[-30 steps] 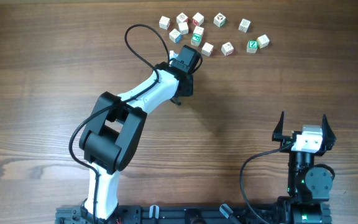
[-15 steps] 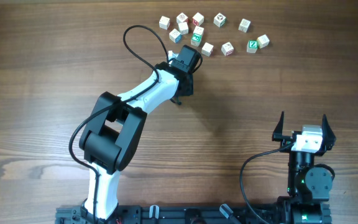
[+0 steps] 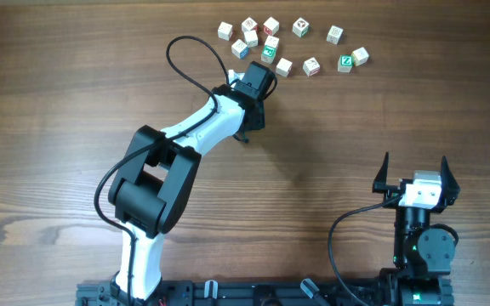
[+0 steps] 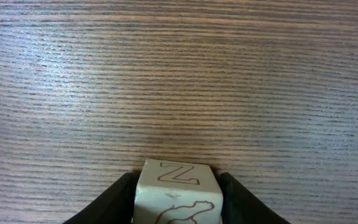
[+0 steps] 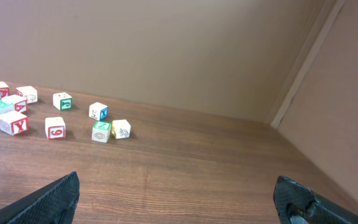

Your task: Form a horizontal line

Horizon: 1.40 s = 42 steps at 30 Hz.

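One lettered cube (image 4: 178,186), pinched in the left gripper (image 4: 178,202), should land on the open table away from the cluster (image 3: 268,53), to form a horizontal line; the right gripper (image 5: 178,196) rests with fingers (image 5: 58,196) spread.

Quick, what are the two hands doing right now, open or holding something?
Left hand: closed on a letter cube marked Z.
Right hand: open, holding nothing.
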Motion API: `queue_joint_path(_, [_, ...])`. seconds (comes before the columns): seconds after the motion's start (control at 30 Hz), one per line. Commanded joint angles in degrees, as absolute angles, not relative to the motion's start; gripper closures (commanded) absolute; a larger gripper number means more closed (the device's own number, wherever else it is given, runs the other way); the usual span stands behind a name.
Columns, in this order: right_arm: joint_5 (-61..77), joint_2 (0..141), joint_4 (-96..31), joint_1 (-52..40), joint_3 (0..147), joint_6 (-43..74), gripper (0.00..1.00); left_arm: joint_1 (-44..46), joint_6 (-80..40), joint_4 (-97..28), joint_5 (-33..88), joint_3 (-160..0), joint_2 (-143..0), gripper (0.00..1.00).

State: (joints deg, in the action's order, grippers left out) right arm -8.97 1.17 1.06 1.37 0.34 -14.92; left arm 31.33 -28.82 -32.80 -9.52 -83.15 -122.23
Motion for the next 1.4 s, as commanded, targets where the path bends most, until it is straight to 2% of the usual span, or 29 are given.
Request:
queue_joint_path(0.0, [-8.05,0.97,1.21,1.13,0.30,-15.42,0.00,31.38,-30.96,-35.20,-5.82,-79.72,-126.78,0.56])
queue_joint_path(0.77, [-8.05,0.97,1.21,1.15,0.30,-15.42,0.00,31.33,-33.98,-35.59,-5.82,-79.72,-126.76,0.56])
queue_joint_path(0.97, [-8.05,0.97,1.19,1.15,0.30,-15.42,0.00,31.31,-36.47,-35.62,-5.82,-79.72,-126.78,0.53])
queue_joint_path(1.1, [-8.05,0.97,1.21,1.13,0.30,-15.42,0.00,31.31,-32.42,-35.33,-6.11,-79.75,-126.78,0.43])
queue_joint_path(1.13, [-8.05,0.97,1.21,1.13,0.30,-15.42,0.00,31.29,-31.73,-35.79,-7.70,-79.92,-126.76,0.37])
queue_joint_path(1.17, [-8.05,0.97,1.21,1.15,0.30,-15.40,0.00,31.18,-31.73,-36.45,-9.17,-80.09,-126.69,0.26])
queue_joint_path(1.2, [-8.05,0.97,1.21,1.15,0.30,-15.42,0.00,30.87,-31.73,-37.80,-11.27,-80.60,-126.50,0.04])
queue_joint_path(1.23, [-8.05,0.97,1.21,1.15,0.30,-15.42,0.00,30.55,-31.73,-38.81,-12.60,-81.03,-126.15,0.00])
queue_joint_path(1.37, [-8.05,0.97,1.21,1.15,0.30,-15.44,0.00,29.04,-29.23,-40.18,-13.56,-82.37,-121.08,0.00])
